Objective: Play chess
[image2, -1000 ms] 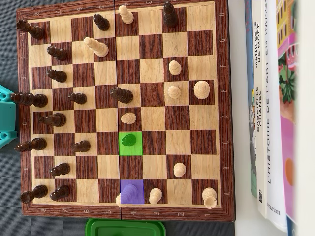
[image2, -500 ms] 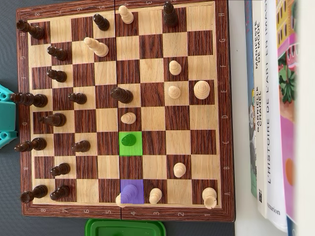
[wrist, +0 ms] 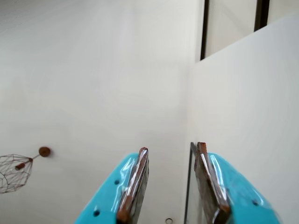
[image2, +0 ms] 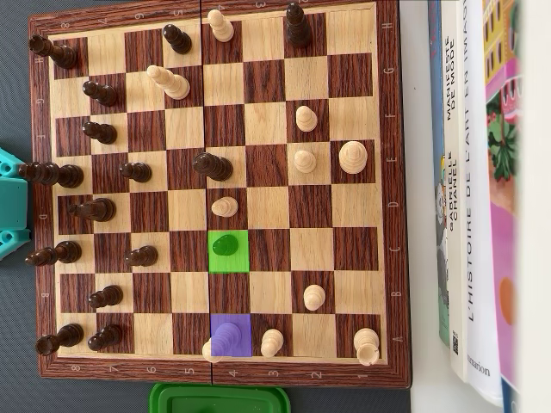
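Note:
The wooden chessboard [image2: 392, 185] fills the overhead view. Dark pieces [image2: 95, 209] stand mostly along the left side and light pieces [image2: 305, 160] are spread over the middle and right. One square is tinted green [image2: 239, 261] with a pawn on it; another is tinted purple [image2: 231, 334] with a piece on it. Only the arm's teal base [image2: 10, 202] shows at the left edge there. In the wrist view my gripper [wrist: 172, 147] points up at white walls, jaws apart, nothing between the teal fingers [wrist: 135, 179]. The board is out of the wrist view.
Books [image2: 469, 189] lie along the board's right side. A green lidded box [image2: 219, 400] sits below the board's bottom edge. The wrist view shows a wire lamp [wrist: 14, 172] at the left and dark window frames [wrist: 204, 28] at the top right.

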